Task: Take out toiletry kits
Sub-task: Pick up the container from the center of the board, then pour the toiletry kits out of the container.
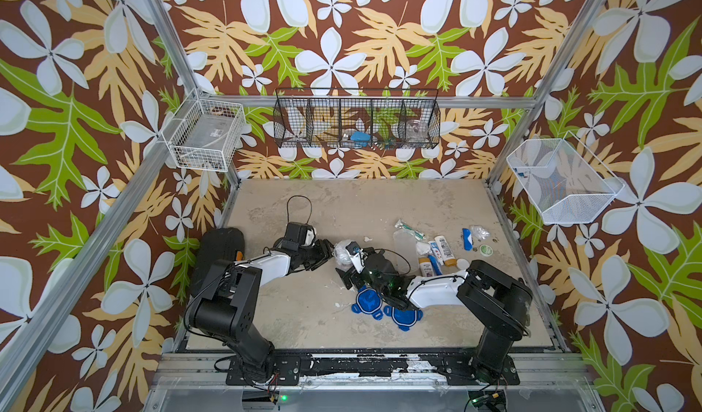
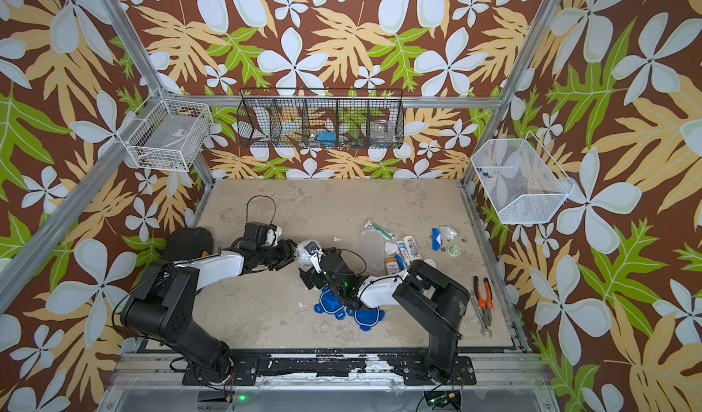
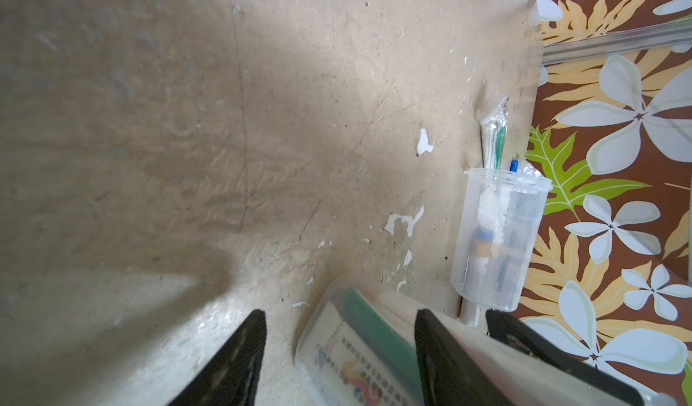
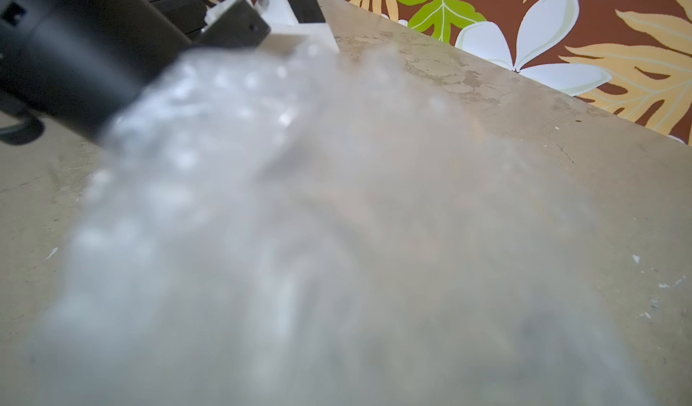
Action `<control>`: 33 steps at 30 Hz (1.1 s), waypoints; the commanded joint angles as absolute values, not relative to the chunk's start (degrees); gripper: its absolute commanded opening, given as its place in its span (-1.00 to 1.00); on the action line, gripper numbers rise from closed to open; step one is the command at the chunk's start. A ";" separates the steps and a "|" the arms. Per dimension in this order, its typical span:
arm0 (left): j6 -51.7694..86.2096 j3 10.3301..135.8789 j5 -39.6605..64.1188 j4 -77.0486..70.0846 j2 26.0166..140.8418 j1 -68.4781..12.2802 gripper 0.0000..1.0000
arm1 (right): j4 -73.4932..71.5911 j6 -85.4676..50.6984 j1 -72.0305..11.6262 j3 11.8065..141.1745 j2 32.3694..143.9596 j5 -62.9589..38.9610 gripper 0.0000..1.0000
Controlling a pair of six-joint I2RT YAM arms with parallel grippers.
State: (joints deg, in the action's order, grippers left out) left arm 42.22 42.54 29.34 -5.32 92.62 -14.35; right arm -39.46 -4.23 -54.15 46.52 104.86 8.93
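Worn beige tabletop [image 1: 304,315], scuffed and flaked white in spots, enclosed by floral-patterned walls. Left gripper [image 3: 337,312]: two black wedge-shaped fingers [image 3: 232,363] stand apart, straddling the mouth end of a clear plastic jar [image 1: 343,255] lying on its side. One finger is visibly clear of the rim; contact at the other cannot be determined. Packed toiletry kit [image 3: 348,359] sits inside that jar, where a printed white tube and a green item show through the wall. Right gripper [image 1: 347,267] meets the same jar from the near right. Its wrist view is filled by blurred, crinkled clear plastic, so whether its jaws are apart or together cannot be told. Just right, a second clear jar [image 1: 405,245] lies on the table. Loose toiletry kit [image 1: 440,248] is spread beyond it toward the right edge: white tubes, wrapped toothbrush [image 1: 409,228], round green tin [image 1: 486,250], crumpled wrapper [image 1: 479,231]. Two blue tabbed lids [image 1: 366,300] lie flat beneath the right arm. Both arms reach low and inward from the near rail, forearms nearly level, wrists converging at table centre.
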 commanded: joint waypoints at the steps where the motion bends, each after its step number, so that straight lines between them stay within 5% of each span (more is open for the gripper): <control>1: 41.57 42.11 31.48 -6.51 92.02 -14.45 0.31 | -41.50 -3.07 -54.27 47.93 105.97 6.35 0.89; 14: 36.48 39.68 28.73 -0.31 83.56 -14.51 0.34 | -23.74 -7.39 -58.10 52.49 101.05 -2.46 0.49; 20: 31.85 40.51 15.36 9.44 78.14 -13.08 0.43 | -9.55 -13.71 -58.85 58.48 99.25 -9.94 0.47; 23: 29.36 40.59 2.34 14.75 75.38 -11.14 0.46 | 0.31 -16.00 -59.30 65.15 101.76 -16.73 0.47; 33: 30.15 37.79 -3.38 15.61 70.59 -8.62 0.52 | 26.23 -16.79 -60.47 84.91 120.60 -16.58 0.47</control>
